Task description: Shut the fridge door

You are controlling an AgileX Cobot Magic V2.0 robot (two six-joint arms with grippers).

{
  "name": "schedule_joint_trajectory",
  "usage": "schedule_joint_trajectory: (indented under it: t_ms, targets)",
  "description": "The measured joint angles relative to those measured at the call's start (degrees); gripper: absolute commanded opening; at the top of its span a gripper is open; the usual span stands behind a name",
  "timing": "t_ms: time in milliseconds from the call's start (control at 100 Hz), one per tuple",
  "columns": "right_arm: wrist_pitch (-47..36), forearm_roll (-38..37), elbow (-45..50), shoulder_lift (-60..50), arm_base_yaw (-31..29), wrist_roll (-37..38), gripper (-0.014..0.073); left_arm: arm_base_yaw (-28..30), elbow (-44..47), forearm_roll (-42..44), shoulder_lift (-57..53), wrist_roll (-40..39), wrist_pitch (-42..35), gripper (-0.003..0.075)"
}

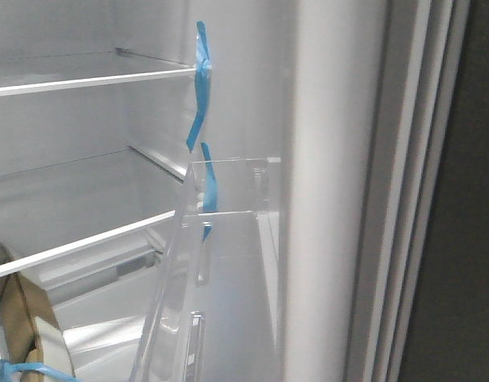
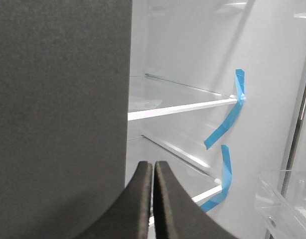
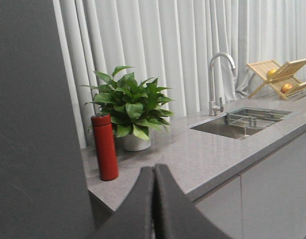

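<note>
The fridge door (image 1: 332,199) stands open on the right of the front view. Its white inner lining faces the fridge, a clear plastic bin (image 1: 228,263) hangs on it, and a white seal (image 1: 408,199) runs along its dark grey outer face (image 1: 467,255). Blue tape strips (image 1: 201,87) hang by the shelves. My left gripper (image 2: 153,165) is shut and empty, beside a matte dark grey panel (image 2: 58,114) and pointing into the fridge. My right gripper (image 3: 154,170) is shut and empty, next to a dark grey panel (image 3: 33,124). Neither gripper shows in the front view.
Glass shelves (image 1: 85,79) cross the fridge interior, and a brown cardboard object (image 1: 25,326) sits at the lower left. In the right wrist view, a grey counter (image 3: 193,159) holds a red bottle (image 3: 104,147), a potted plant (image 3: 133,107), a sink (image 3: 242,122) with a tap, and a wooden rack (image 3: 280,77).
</note>
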Motion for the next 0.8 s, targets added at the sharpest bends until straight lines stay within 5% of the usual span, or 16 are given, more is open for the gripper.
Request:
schedule_joint_trajectory:
  t_ms: [320, 800]
  targets:
    - [8.3, 5.6, -10.3, 3.4, 4.2, 0.0, -0.0076, 0.0, 0.0, 0.0, 0.0, 0.0, 0.0, -0.0021]
    - [9.2, 5.9, -10.8, 4.4, 25.2, 0.0, -0.0076, 0.0, 0.0, 0.0, 0.0, 0.0, 0.0, -0.0021]
